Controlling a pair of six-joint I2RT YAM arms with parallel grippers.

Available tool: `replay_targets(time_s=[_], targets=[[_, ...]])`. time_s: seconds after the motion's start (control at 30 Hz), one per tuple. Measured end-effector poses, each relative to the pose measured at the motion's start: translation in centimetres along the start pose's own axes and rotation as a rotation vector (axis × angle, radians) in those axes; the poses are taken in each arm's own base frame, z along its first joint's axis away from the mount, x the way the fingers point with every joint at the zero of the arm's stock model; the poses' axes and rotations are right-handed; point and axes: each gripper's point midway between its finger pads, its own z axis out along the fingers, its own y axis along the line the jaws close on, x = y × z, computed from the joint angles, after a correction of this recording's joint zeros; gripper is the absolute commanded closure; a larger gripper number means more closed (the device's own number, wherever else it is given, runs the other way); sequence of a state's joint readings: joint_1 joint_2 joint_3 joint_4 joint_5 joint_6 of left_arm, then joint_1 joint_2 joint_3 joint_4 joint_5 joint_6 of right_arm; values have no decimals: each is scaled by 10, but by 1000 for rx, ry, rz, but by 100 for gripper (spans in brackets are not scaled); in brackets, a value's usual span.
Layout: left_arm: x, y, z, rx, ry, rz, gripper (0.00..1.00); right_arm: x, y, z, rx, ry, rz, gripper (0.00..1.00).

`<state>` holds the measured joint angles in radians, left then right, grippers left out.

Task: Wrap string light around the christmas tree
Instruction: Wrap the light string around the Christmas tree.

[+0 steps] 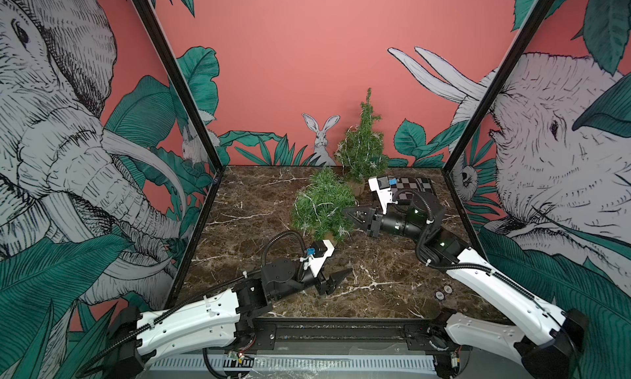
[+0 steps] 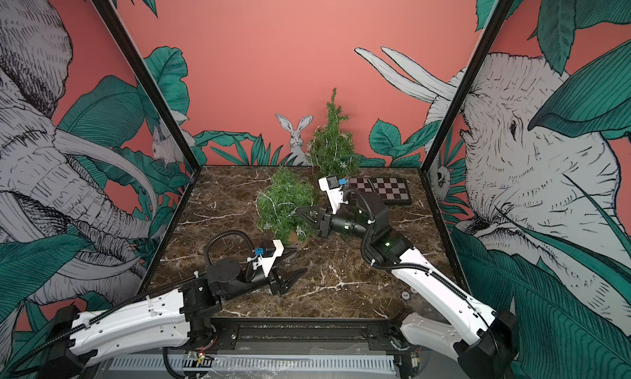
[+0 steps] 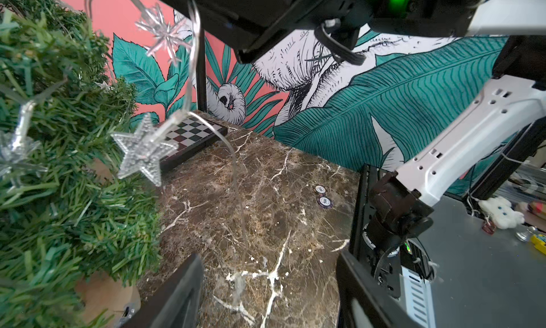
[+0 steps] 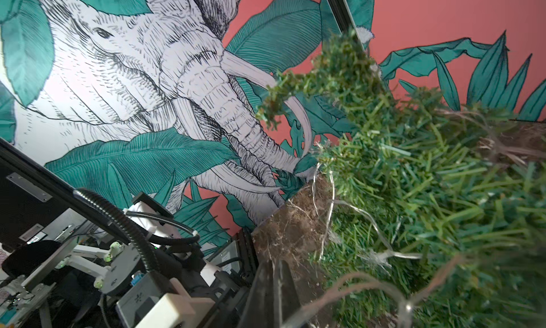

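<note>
The table is a dark brown marble-patterned slab enclosed on three sides by walls printed with elephants, rabbits and green leaves on a red ground. Two arms reach onto it from the near edge. The left arm lies low and extended across the near part of the table, its wrist about level so that the fingers sit side by side. The left jaws stand wide apart and hold nothing; in the left wrist view a bare run of the string light passes through the gap between them without touching either finger. The right arm is bent at the elbow, its forearm level above the table and pointed toward the left arm's side. The right jaws are fully closed, tips just beside the foliage of the near christmas tree. A strand of the wire rises to them, but whether it is pinched cannot be told. Two trees are present. The near one stands mid-table in a brown pot, tilted with its top toward the back wall. The far christmas tree stands upright against the back wall. String light is draped over both. One star and one snowflake ornament hang clear of the near tree's branches. One chessboard lies flat at the back on the right arm's side. Two poker chips lie just beside each other near the front edge.
</note>
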<state>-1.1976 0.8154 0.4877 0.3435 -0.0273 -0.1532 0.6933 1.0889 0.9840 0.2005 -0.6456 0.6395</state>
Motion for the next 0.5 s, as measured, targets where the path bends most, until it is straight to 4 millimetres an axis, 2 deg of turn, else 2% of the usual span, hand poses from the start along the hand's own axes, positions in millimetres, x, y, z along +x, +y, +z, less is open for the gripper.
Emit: replay_targets(time_s=[0.27,0.5], targets=[[-15,5,6,-38,-70,54,38,-6,11,1,-45,-41,8,100],[-6,12,20,-77,-52,99,44,-14,17,1,-68,-72,3,100]])
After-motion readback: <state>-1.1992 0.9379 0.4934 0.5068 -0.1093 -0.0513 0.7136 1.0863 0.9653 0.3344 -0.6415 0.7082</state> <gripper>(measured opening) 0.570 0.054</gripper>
